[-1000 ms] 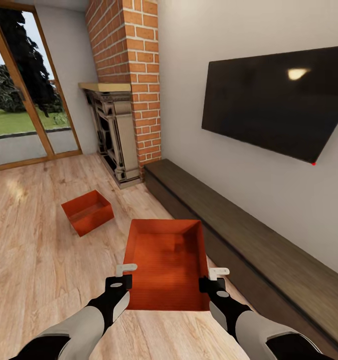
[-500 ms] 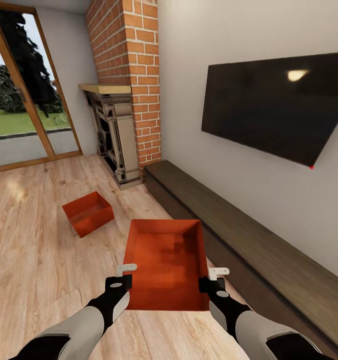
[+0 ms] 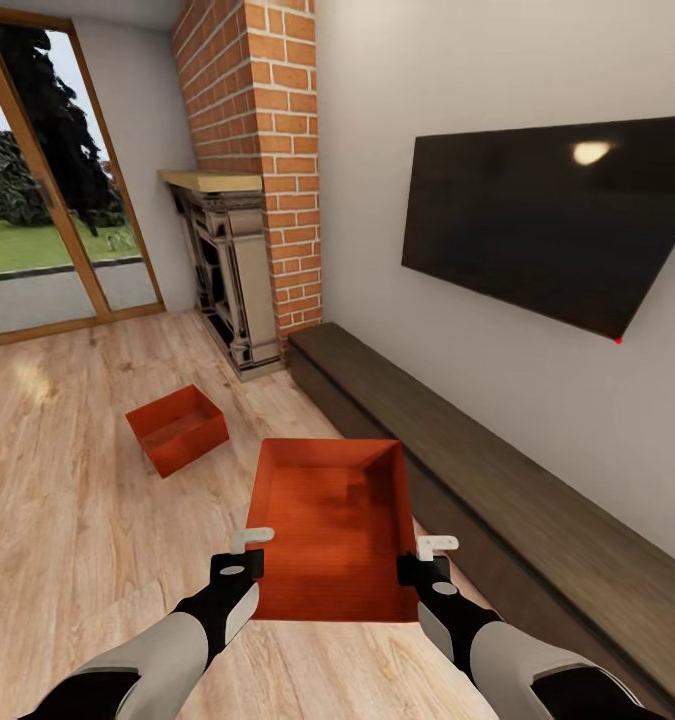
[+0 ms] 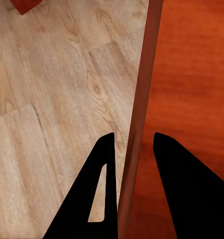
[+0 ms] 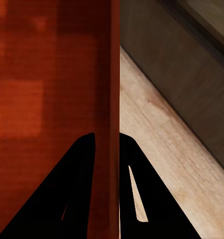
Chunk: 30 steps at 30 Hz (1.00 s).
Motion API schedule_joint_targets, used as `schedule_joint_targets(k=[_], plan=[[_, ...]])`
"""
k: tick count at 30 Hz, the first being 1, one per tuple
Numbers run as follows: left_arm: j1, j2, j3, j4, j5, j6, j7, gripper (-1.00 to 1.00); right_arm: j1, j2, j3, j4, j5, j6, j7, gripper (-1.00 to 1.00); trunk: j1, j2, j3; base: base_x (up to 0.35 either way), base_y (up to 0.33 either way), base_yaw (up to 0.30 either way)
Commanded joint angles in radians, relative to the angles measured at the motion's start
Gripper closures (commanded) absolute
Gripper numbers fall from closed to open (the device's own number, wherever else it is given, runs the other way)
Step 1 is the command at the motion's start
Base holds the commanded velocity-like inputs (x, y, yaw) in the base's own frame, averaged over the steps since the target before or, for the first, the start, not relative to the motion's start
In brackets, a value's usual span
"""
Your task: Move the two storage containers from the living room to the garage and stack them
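- Near storage container [image 3: 332, 530]: orange-red open-top bin, held level between both arms in front of the robot, above the wood-plank floor [image 3: 67, 520], just beside the long dark bench [image 3: 497, 480].
- Left gripper [image 3: 245, 550] sits on the bin's left wall; the left wrist view shows that wall [image 4: 139, 114] running between the two black fingers [image 4: 99, 194], one outside over the planks, one inside over the ribbed interior. Clamped on the wall, though a slim gap shows on the inner side.
- Right gripper [image 3: 429, 556] is on the right wall; the right wrist view shows that wall [image 5: 112, 99] between the fingers [image 5: 77, 194], against the outer one with a gap on the inner side, with the bench face [image 5: 191, 64] and floor beyond.
- Second storage container [image 3: 177, 428]: on the living room floor, well apart from the held bin, ahead and left, angled, toward the fireplace [image 3: 227, 270]. The left wrist view catches just one corner of it [image 4: 25, 5].
- Head view adds the surroundings: brick chimney [image 3: 257, 150], wall-mounted TV [image 3: 547, 220], glass door [image 3: 47, 200] with lawn outside.
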Motion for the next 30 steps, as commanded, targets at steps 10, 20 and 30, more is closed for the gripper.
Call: schedule_joint_targets(k=[10,20,30], plan=[[-0.001,0.002,0.016,-0.002,-0.019,-0.001,0.006,1.00,-0.001,-0.009,-0.035,0.002,-0.016,-0.007,-0.033,1.00,-0.038,0.070,0.030,0.000,0.000,0.000],[-0.001,0.002,0.016,-0.003,-0.019,-0.003,0.006,1.00,-0.001,-0.009,-0.035,0.002,-0.016,-0.010,-0.033,1.00,-0.069,0.126,0.056,0.000,0.000,0.000],[-0.001,0.001,0.015,-0.002,-0.019,-0.008,0.007,1.00,-0.001,-0.008,-0.035,0.002,-0.018,-0.008,-0.033,1.00,-0.069,0.126,0.059,0.000,0.000,0.000]])
